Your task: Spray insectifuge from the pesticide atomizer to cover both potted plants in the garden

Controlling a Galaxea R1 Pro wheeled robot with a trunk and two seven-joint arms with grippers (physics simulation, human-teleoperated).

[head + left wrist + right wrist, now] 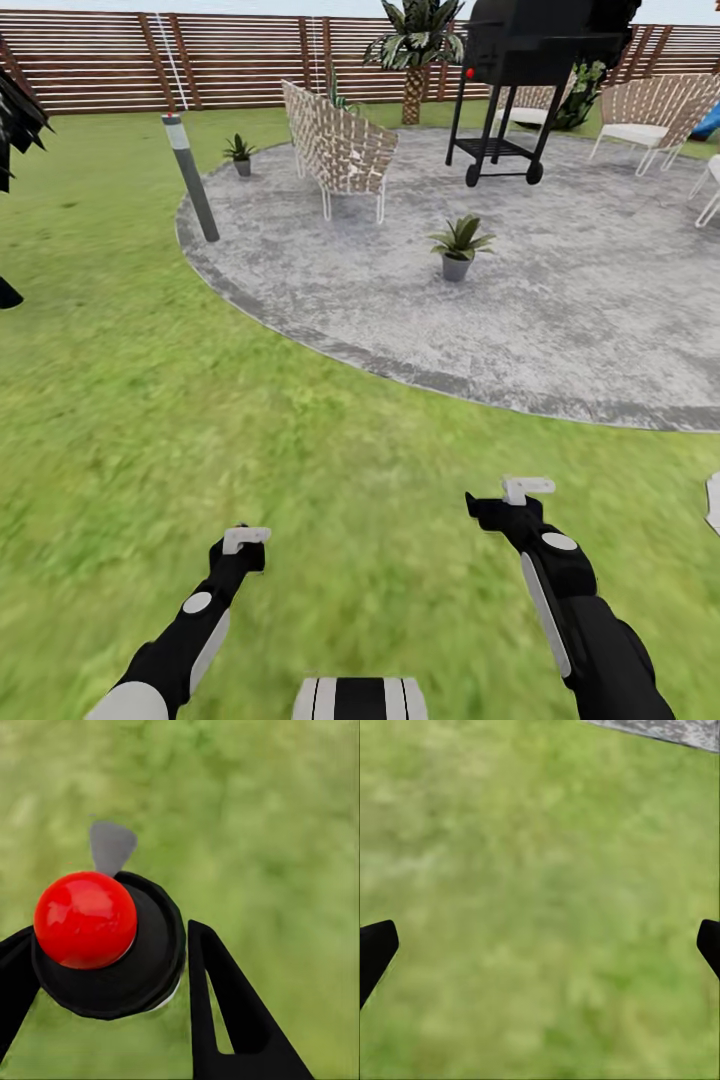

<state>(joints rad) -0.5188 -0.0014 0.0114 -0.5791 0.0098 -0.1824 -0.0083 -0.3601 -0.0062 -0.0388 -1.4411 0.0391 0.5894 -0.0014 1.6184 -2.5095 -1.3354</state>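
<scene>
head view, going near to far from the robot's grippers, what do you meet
left gripper and right gripper over the lawn → patio edge → nearer potted plant → wicker chair → farther potted plant → fence

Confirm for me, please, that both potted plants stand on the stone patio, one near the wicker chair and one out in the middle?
Yes. The head view shows the middle potted plant on the stone patio, and the other potted plant, near the wicker chair, stands there too, just inside the patio's edge.
</scene>
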